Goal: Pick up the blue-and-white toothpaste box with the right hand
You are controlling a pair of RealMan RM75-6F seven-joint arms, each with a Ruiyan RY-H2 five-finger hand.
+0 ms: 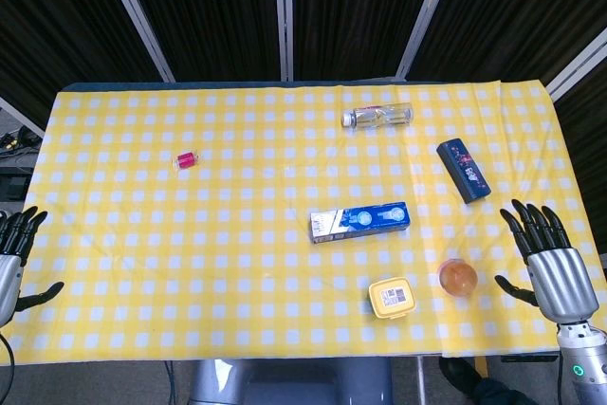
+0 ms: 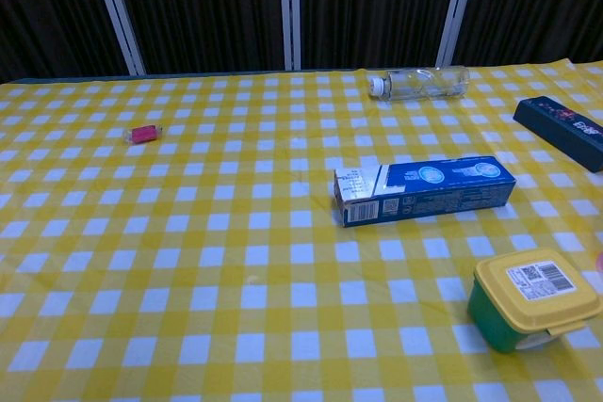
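Toothpaste box point(image 1: 359, 222) flat, lengthwise left-right

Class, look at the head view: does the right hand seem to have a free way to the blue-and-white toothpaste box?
Probably yes. The right hand is open at the table edge; the orange ball lies nearest its path to the toothpaste box, but slightly below it.

Yellow-checked table point(image 1: 142, 263); toothpaste box point(image 1: 358, 221)

Even overhead light fell bright on the worktop point(image 1: 237, 263) in both views; shadows were faint, the backdrop stayed dark, and the chest view looked slightly soft.
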